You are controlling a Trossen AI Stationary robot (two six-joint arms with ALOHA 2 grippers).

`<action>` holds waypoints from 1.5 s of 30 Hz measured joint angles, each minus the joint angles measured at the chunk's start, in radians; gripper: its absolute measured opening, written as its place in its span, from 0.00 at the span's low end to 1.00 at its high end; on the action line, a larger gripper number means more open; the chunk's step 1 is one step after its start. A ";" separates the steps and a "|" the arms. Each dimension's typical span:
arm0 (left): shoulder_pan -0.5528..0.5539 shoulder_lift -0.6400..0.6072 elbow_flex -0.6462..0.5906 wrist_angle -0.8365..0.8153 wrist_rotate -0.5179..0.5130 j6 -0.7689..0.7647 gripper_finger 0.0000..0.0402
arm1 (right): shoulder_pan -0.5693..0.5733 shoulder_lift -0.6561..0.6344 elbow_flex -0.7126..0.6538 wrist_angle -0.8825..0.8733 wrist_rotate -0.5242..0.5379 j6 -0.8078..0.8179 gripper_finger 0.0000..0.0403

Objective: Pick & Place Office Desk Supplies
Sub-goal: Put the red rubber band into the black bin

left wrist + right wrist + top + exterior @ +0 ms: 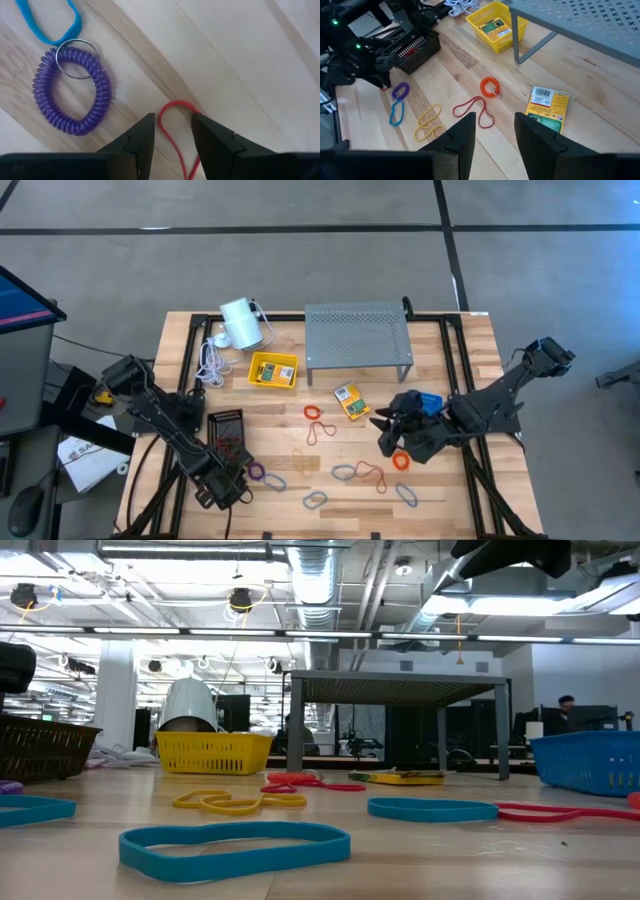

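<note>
My left gripper (172, 120) hangs open near the table's front left, pointing down, just above the wood. The rounded end of a thin red rubber band (176, 106) lies flat between its fingertips; whether they touch it I cannot tell. Beside it lie a purple coil band with a key ring (72, 90) and a blue band (47, 20). My right gripper (495, 120) is open and stays high over the table's right part (384, 434), holding nothing. Below it lie a yellow-green crayon box (547, 107), an orange coil (490, 86), a red band (472, 111) and a yellow band (429, 122).
A dark basket (227, 428) stands just behind my left gripper. A yellow basket (273, 370) with a crayon box, a grey perforated shelf (357, 340) and a white cylinder with cord (240, 323) are at the back. A blue basket (428, 402) sits by my right arm. More bands lie along the front (360, 472).
</note>
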 joint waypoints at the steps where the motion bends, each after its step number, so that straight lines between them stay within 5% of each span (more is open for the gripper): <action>1: 0.004 -0.005 0.000 0.004 0.003 0.000 0.32 | 0.002 0.000 0.000 0.003 0.000 0.000 0.33; 11: 0.007 -0.012 -0.003 0.029 0.002 -0.006 0.02 | 0.015 0.005 0.000 0.022 0.000 0.001 0.33; 23: -0.007 -0.011 0.001 0.016 0.033 -0.081 0.00 | 0.036 0.005 0.000 0.030 0.000 0.002 0.33; 31: -0.022 -0.006 0.094 -0.141 0.059 -0.087 0.00 | 0.036 0.005 0.000 0.030 0.000 0.000 0.33; 45: -0.033 -0.043 0.229 -0.275 -0.058 -0.086 0.00 | 0.036 0.005 0.000 0.030 0.000 -0.006 0.33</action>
